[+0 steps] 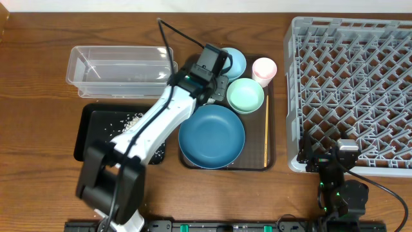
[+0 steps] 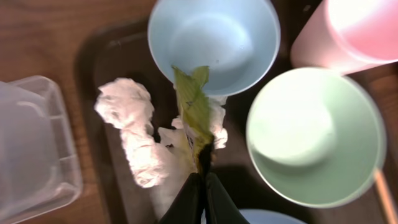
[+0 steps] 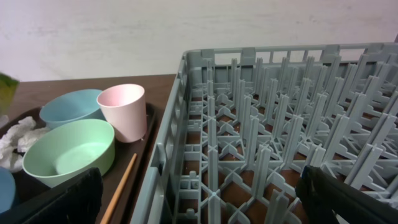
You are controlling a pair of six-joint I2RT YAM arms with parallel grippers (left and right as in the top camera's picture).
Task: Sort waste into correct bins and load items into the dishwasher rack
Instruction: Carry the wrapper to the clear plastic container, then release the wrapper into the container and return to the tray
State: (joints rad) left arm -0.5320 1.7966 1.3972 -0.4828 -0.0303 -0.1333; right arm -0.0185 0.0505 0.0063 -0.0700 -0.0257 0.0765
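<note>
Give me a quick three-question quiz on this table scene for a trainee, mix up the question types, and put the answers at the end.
1. Multiple choice: what is the left claw pinching? A) crumpled tissue B) yellow-green wrapper C) chopsticks
2. True or false: the pink cup stands inside the dishwasher rack.
3. Short answer: in which container do the rice grains lie?
Key: 1 B. 2 False. 3 The black tray.
</note>
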